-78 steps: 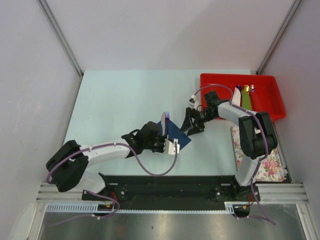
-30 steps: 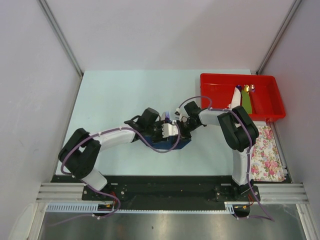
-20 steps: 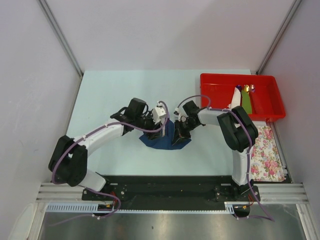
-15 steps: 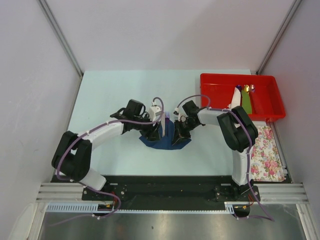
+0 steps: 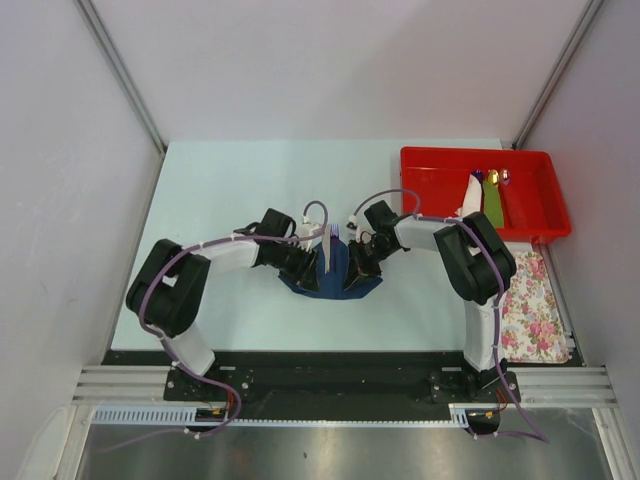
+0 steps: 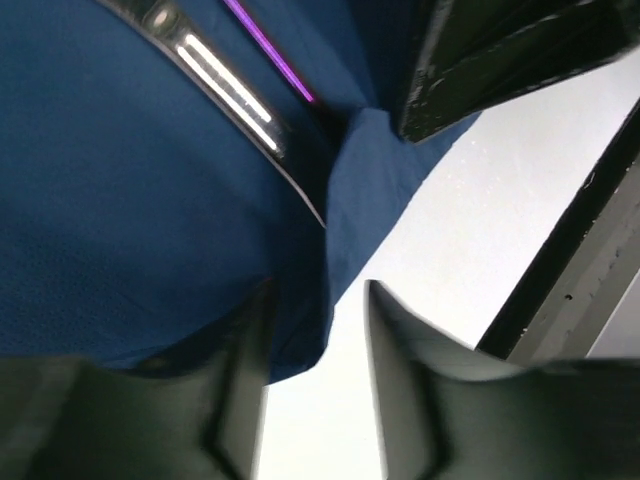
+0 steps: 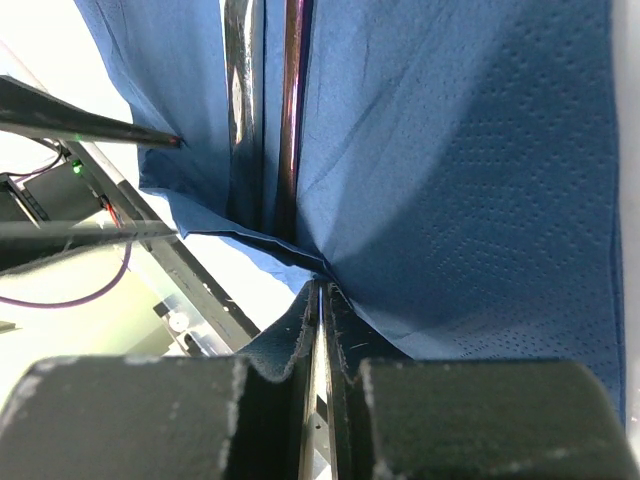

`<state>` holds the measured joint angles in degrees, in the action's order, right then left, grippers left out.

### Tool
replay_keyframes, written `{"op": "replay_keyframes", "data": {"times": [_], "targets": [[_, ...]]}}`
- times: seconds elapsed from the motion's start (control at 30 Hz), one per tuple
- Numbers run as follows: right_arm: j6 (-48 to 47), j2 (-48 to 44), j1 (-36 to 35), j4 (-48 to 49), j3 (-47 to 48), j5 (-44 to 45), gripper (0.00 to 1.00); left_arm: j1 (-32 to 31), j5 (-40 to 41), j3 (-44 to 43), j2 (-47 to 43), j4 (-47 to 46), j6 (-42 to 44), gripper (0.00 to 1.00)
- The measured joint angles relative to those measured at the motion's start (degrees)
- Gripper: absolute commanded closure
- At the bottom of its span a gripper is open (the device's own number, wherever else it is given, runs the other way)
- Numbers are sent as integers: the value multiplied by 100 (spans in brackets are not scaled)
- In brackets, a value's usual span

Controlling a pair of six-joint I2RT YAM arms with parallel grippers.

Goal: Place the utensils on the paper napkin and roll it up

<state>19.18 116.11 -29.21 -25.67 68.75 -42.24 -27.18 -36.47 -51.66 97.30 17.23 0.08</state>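
Observation:
The dark blue paper napkin (image 5: pixel 332 274) lies crumpled at mid-table, its right side lifted. My right gripper (image 5: pixel 361 264) is shut on the paper napkin's edge (image 7: pixel 420 180), the fold pinched at the fingertips (image 7: pixel 320 292). The utensils lie in the napkin's crease: a dark glossy handle (image 7: pixel 240 100) and a purple one (image 7: pixel 292 90), with pale tines (image 5: pixel 333 232) poking out at the far end. My left gripper (image 5: pixel 310 262) is low at the napkin's left side and open. A napkin corner (image 6: pixel 300 330) hangs beside its left finger (image 6: pixel 240 390). The dark handle (image 6: pixel 235 95) runs above it.
A red tray (image 5: pixel 480 152) at the back right holds a white piece, a green piece and a gold piece. A pink-flowered white cloth (image 5: pixel 530 320) lies at the right edge near the right arm's base. Black rails cross the near edge.
My left gripper lifted off the napkin toward the back, then came down again at its left side. The napkin's near edge was folded up over the handle ends. The right gripper came down open and closed on the napkin's edge.

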Motion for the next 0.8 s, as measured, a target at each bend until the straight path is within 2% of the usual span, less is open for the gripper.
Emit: {"op": "replay_keyframes", "data": {"times": [0.1,0.27,0.37,0.8], "targets": [[-2,0,0,-7,4,2,92,37,-7,-2,173,0,-111,67],[-55,0,-4,-24,17,7,90,85,-28,-44,289,9,-190,90],[-120,-2,-22,-68,52,26,88,85,-39,-103,404,31,-269,99],[-254,-116,-122,-101,142,374,88,111,-83,-348,629,302,-470,100]]}}
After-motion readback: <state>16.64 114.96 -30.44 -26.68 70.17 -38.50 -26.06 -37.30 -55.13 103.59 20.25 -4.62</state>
